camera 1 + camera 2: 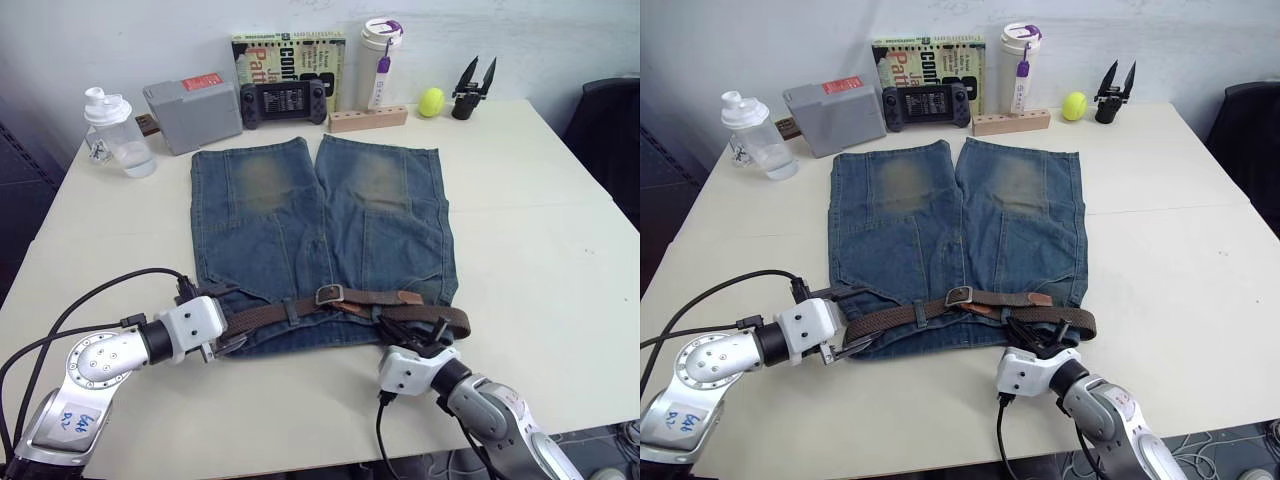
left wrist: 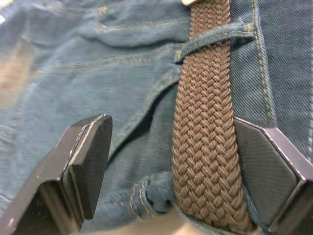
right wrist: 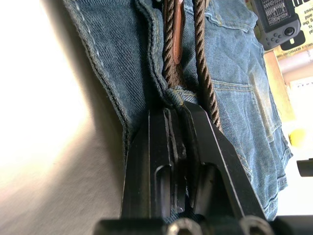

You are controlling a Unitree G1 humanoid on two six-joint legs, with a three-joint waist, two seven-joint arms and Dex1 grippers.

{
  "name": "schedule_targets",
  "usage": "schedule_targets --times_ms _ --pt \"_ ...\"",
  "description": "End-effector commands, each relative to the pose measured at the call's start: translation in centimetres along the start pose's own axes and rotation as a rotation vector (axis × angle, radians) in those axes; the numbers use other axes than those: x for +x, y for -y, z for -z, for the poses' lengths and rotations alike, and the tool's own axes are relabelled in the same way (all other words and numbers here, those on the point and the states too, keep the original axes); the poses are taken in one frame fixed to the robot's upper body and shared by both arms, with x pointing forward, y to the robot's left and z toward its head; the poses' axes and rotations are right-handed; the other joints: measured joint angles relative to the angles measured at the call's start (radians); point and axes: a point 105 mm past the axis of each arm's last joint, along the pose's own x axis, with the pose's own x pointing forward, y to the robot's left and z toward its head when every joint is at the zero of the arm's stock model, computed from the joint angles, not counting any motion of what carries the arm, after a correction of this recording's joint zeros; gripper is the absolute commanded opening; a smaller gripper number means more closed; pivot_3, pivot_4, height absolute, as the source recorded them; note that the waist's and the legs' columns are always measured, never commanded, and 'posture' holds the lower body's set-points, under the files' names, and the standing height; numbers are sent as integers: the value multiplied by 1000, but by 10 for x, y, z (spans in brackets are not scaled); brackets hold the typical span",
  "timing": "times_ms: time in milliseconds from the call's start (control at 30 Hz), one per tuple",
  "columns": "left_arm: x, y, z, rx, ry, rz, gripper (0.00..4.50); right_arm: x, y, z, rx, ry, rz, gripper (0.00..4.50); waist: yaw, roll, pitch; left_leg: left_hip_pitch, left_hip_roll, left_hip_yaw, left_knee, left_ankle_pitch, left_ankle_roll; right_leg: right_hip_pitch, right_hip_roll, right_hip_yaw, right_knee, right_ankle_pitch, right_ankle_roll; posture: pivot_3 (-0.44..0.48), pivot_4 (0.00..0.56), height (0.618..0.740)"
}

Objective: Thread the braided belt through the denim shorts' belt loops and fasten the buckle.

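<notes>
The denim shorts [image 1: 320, 225] lie flat on the white table, waistband nearest me. The braided belt [image 1: 270, 316] runs along the waistband under a belt loop [image 2: 215, 36]. Its buckle [image 1: 329, 294] sits at the middle, with the leather tip [image 1: 410, 297] just to its right. My left gripper [image 1: 228, 318] is open at the waistband's left end, its fingers [image 2: 93, 147] straddling the belt and the denim edge. Further right, my right gripper [image 1: 405, 330] is shut on a belt loop [image 3: 177, 95], with two strands of belt [image 3: 203, 73] passing beside the fingertips.
Along the table's far edge stand a water bottle [image 1: 115, 135], a grey box [image 1: 192, 113], a game controller [image 1: 283, 102], a book [image 1: 290, 50], a white tumbler [image 1: 380, 60], a wooden block [image 1: 367, 119], a tennis ball [image 1: 431, 102] and a black tool [image 1: 473, 88].
</notes>
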Motion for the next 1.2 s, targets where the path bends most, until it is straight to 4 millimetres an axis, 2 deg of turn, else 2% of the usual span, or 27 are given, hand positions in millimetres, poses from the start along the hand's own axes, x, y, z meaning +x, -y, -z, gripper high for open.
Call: schedule_targets --times_ms 33,133,267,367,400,600,833,1100,1200 --pt "1 -5 -3 72 5 -50 4079 -1 -12 12 25 -54 -48 0 0 0 0 0 0 0 0 0 0 0 0 0 0 0 0 0 150 726" --pt "4 -5 -10 115 39 -79 3329 -1 -13 12 26 -52 -51 0 0 0 0 0 0 -1 0 0 0 0 0 0 0 0 0 0 150 726" --pt "5 8 -13 128 56 -50 1509 1 -14 12 32 -54 -56 0 0 0 0 0 1 -3 0 0 1 0 -1 0 0 0 0 0 150 726" --pt "4 13 -2 122 6 -60 154 2 -14 13 44 -58 -55 0 0 0 0 1 2 -3 0 -1 1 0 -1 0 0 0 0 0 150 726" --pt "3 13 4 111 -17 -73 36 2 -13 13 51 -61 -53 0 0 0 0 1 2 -3 0 -1 1 0 -1 -1 0 0 0 0 150 726" --pt "-24 6 64 -70 -227 -252 36 3 -10 19 93 -103 -39 0 -1 0 -1 2 7 -2 0 -2 4 0 -1 0 1 0 -1 0 150 726" --pt "-60 3 106 -302 -320 -435 36 4 -9 23 106 -124 -37 0 -5 4 -3 5 10 0 0 -4 4 0 -1 0 4 -2 -3 0 150 726" --pt "-81 11 133 -478 -385 -547 36 4 -8 24 114 -134 -36 0 -25 12 -8 6 11 1 -1 -6 3 0 0 -1 5 -3 -5 0 150 726" --pt "-74 17 128 -470 -357 -507 36 4 -8 23 114 -134 -34 0 -25 13 -8 7 11 2 -1 -6 2 0 1 -1 5 -3 -6 0 150 726"
